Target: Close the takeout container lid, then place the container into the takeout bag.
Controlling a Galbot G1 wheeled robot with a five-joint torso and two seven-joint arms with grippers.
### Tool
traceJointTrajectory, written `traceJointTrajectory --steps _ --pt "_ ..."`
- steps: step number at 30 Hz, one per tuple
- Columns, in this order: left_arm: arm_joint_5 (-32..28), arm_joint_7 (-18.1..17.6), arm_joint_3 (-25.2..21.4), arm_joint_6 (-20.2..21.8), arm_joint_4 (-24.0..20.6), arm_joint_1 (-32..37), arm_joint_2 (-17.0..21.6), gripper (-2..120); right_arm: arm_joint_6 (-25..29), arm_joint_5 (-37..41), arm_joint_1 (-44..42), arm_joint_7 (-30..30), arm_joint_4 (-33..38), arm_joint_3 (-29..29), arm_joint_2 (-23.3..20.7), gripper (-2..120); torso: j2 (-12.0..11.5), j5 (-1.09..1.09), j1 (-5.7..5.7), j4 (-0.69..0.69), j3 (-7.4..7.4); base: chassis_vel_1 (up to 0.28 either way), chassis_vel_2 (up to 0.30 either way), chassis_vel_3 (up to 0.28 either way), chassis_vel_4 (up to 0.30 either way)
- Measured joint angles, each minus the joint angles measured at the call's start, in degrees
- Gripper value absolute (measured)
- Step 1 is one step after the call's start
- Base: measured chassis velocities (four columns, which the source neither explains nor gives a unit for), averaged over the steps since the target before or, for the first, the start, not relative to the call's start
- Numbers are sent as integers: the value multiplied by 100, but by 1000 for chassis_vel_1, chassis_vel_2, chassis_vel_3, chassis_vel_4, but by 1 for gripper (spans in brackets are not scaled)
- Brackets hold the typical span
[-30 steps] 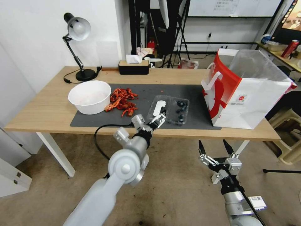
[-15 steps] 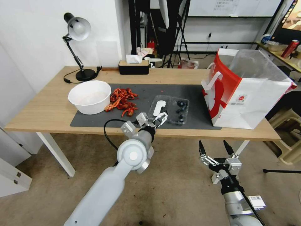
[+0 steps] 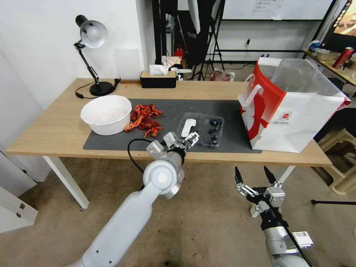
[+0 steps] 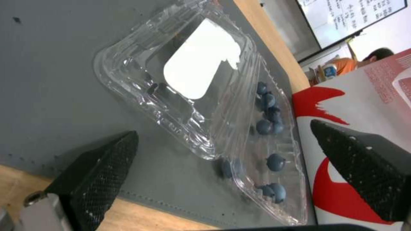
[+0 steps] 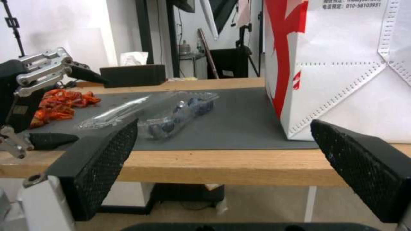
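Note:
The takeout container [image 3: 212, 132] lies open and flat on the dark mat, with blueberries [image 4: 266, 126] in its base. Its lid [image 3: 188, 127], clear with a white label [image 4: 199, 69], is spread out on the side away from the takeout bag [image 3: 293, 107]. The bag stands open at the table's right end. My left gripper [image 3: 185, 141] hovers open at the table's front edge, just short of the lid's near corner, holding nothing [image 4: 222, 128]. My right gripper [image 3: 251, 170] is held open a little above table height, in front of the bag [image 5: 342, 80].
A white bowl [image 3: 106, 113] and a pile of red crayfish shells [image 3: 145, 120] sit on the mat [image 3: 230, 111] to the left of the container. A desk lamp [image 3: 92, 55] and a tissue box [image 3: 158, 78] stand at the back.
My left gripper has moved a little to the right and forward along the table's front edge, closer to the lid. The right arm has stayed where it was.

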Motion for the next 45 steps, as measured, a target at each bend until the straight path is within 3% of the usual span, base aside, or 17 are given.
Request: traceJointTrajectory --steps 27,45 --pt "-197 47 50 -116 438 -288 -420 100 15 -52 -63 45 5 30 32 100 -1 -1 0 -2 1 0 0 0 0" --pt "-193 687 -72 -557 415 -184 -480 100 15 -132 -65 52 -7 -4 70 100 -1 0 1 0 1 0 0 0 0"
